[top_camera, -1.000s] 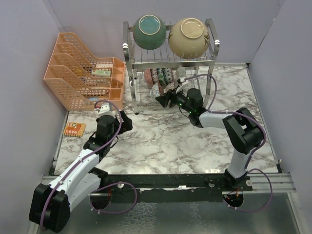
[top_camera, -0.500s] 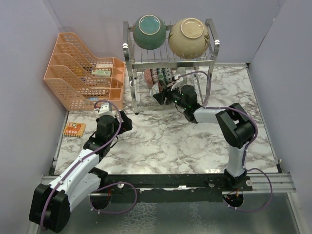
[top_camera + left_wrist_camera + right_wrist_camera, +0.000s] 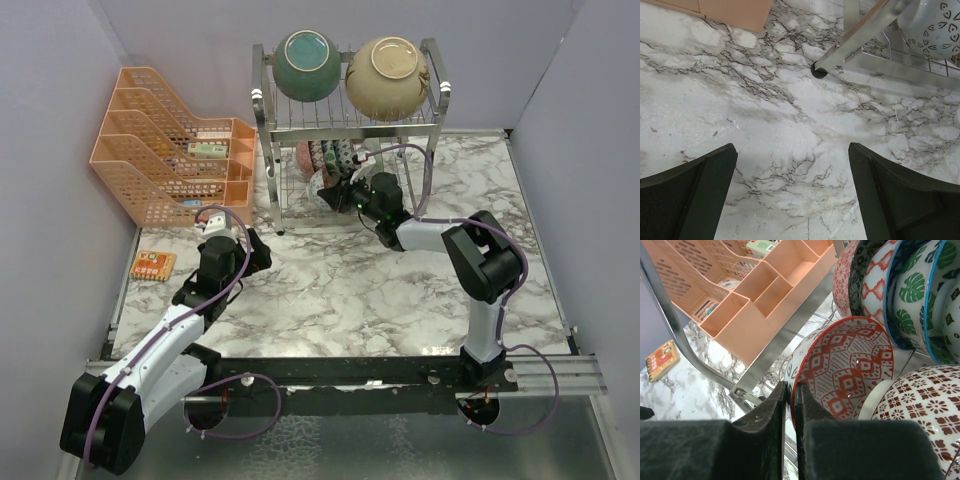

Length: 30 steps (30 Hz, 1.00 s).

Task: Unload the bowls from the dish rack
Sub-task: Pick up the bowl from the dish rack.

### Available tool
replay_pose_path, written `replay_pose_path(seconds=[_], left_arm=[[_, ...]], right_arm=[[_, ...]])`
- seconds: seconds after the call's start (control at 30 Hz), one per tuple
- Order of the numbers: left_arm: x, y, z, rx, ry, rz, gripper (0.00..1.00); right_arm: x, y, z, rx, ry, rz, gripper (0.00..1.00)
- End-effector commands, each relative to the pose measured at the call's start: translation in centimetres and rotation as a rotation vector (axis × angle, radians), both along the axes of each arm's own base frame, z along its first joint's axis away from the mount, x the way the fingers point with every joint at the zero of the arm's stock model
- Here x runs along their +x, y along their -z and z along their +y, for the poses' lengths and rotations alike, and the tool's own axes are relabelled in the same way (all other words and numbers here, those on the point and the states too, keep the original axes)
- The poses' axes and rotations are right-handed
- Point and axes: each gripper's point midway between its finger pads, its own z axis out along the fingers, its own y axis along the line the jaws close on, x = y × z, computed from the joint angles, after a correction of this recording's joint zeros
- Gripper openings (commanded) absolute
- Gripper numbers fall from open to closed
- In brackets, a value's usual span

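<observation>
The red bowl (image 3: 845, 370) stands in the rack's (image 3: 345, 124) lower tier among other small bowls. The right gripper (image 3: 791, 390), jaws apart a second ago, has now pinched its rim, so it looks ready to lift out. The left gripper (image 3: 792, 147) hangs open over the marble table (image 3: 330, 290), between lilac walls (image 3: 50, 150).

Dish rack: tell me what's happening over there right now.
The right gripper is inside the lower tier of the dish rack, closed on the rim of a small red-patterned bowl that stands among other small bowls. The left gripper hovers open and empty over the marble table near a rack leg. The teal bowl and the cream bowl sit on the top tier, not yet unloaded.
</observation>
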Motion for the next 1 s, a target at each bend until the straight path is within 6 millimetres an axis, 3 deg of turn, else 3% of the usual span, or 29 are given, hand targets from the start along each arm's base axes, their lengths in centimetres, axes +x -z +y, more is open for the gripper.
replay_pose_path(seconds=[0.0,0.3,0.7,0.97], left_arm=[[0.0,0.0,0.3,0.012,-0.002,-0.008,0.97],[-0.1,0.2,0.3,0.014,-0.004,-0.003,0.97],[-0.1,0.3,0.2,0.012,0.002,0.002,0.97],[-0.2,0.3,0.3,0.016,0.0,0.004,0.97]], right_arm=[[0.1,-0.2,1.0,0.017,-0.03,0.009,0.05],[-0.4,-1.5,1.7,0.042,-0.082,-0.009,0.01],[-2.0,-6.7,3.0,0.088,-0.217,-0.124,0.01],[-3.0,-8.4,3.5,0.157,-0.267,-0.135,0.01]])
